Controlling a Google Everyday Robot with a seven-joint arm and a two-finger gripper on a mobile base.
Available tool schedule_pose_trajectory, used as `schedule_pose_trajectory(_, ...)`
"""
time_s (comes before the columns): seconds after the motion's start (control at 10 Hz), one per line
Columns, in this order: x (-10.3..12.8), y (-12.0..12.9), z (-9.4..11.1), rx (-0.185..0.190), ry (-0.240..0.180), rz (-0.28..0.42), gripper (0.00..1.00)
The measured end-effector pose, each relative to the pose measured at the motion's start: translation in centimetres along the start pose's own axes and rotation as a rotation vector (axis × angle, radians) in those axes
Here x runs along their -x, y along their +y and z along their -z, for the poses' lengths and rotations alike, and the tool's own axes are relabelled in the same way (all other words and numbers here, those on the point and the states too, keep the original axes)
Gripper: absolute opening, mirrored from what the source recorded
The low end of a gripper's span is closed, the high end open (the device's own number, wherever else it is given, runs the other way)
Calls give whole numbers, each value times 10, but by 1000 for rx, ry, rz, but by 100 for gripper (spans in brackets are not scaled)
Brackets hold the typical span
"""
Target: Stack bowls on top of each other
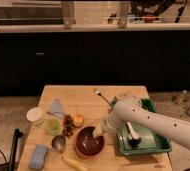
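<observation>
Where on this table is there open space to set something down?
Bare wood runs along the table's far edge, between the blue cloth and the utensil. The near left is crowded: white tub, green cup, metal cup, blue sponge. The gripper hangs over the dark bowl beside the green tray.

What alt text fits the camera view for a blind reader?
A white robot arm reaches across a wooden table, its gripper at the rim of a dark maroon bowl. A green tray lies beneath the arm; cups and a blue cloth sit on the bowl's other side.
</observation>
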State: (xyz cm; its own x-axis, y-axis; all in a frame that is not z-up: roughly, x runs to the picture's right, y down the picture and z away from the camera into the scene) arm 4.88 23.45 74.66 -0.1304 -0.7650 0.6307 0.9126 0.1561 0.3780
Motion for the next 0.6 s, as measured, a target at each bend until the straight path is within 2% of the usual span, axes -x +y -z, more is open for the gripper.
schedule_pose_trajectory(0.3,0,2,6,-7,31,-11,80)
schedule_pose_trajectory(0.6,-3,4,24,-13,105,-32,80)
